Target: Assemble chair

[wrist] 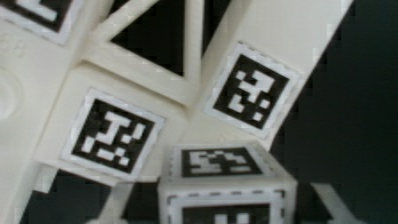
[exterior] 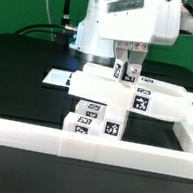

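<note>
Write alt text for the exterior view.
A white robot arm's gripper reaches down onto the chair, a stack of white tagged pieces on a black table. A low white border wall runs in front; the marker board lies at the exterior view's left.

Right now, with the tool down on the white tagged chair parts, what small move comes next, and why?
Probably a gentle turn of the held piece, to screw it in. The tool straddles the top of the matte white plastic tagged chair parts, stacked behind the low white border wall; whether the upper piece is fully seated cannot be told.
</note>
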Tool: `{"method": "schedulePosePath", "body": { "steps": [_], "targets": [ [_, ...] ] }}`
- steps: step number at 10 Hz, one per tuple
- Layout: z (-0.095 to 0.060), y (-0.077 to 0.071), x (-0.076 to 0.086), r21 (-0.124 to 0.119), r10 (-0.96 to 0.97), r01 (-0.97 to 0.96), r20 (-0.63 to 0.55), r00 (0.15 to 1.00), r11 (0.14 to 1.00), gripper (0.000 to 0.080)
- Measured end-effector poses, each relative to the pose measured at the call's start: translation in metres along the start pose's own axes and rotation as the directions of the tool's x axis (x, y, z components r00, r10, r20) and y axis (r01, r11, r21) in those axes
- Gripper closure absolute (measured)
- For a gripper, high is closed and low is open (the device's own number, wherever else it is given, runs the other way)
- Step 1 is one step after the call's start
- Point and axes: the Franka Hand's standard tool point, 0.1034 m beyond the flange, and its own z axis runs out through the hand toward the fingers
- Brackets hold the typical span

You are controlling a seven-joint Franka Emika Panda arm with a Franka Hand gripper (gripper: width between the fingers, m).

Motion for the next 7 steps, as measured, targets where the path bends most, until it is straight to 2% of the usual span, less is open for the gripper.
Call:
{"method": "schedulePosePath", "body": {
  "steps": [1, 2, 5, 6, 7],
  "targets": [
    [0.0002, -0.0015, 0.0027, 0.049, 0.109, -0.108, -0.012, 0.994, 0.993, 0.0515],
    [0.0, -0.0024, 0.002, 0.06, 0.166, -0.165, -0.014, 0.986, 0.984, 0.0515],
    [0.0004, -0.0029, 0.0018, 0.062, 0.339, -0.338, -0.003, 0.941, 0.939, 0.0515],
    [0.0007, -0.0027, 0.0019, 0.061, 0.337, -0.336, -0.003, 0.941, 0.94, 0.0393],
    [0.0009, -0.0024, 0.0014, 0.056, 0.299, -0.298, -0.006, 0.954, 0.953, 0.0393]
  ]
}}
